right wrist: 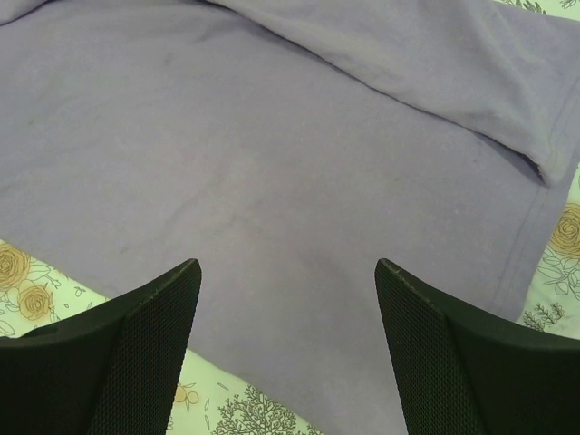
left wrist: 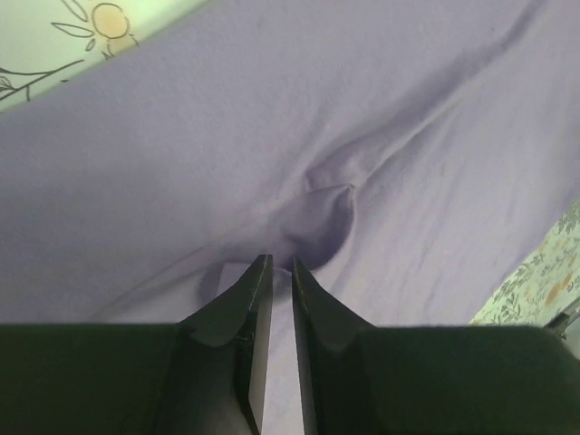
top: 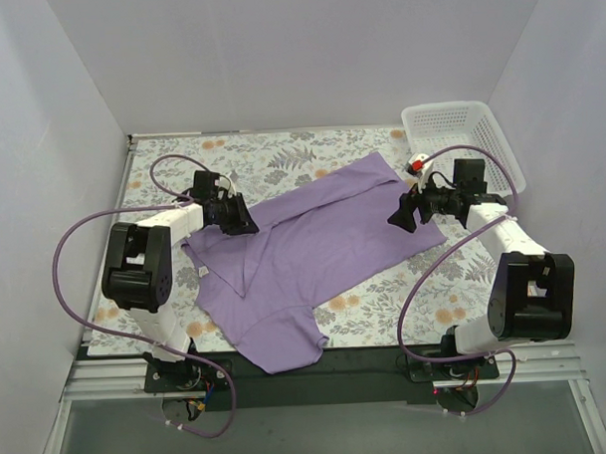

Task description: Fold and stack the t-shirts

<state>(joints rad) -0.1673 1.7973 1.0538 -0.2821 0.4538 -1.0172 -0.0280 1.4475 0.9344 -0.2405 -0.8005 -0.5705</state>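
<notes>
The t-shirt [top: 314,256] lay spread on the table [top: 271,153], edges flopped over, not neatly folded, nothing stacked. The left gripper [left wrist: 281,265] was nearly closed at a pucker of cloth, hold uncertain; the right gripper [right wrist: 288,265] hovered wide open, empty

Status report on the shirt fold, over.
Left end effector nearly closed over t-shirt. Right end effector open over it. Cloth spread, not folded. Basket apart, far right.
</notes>
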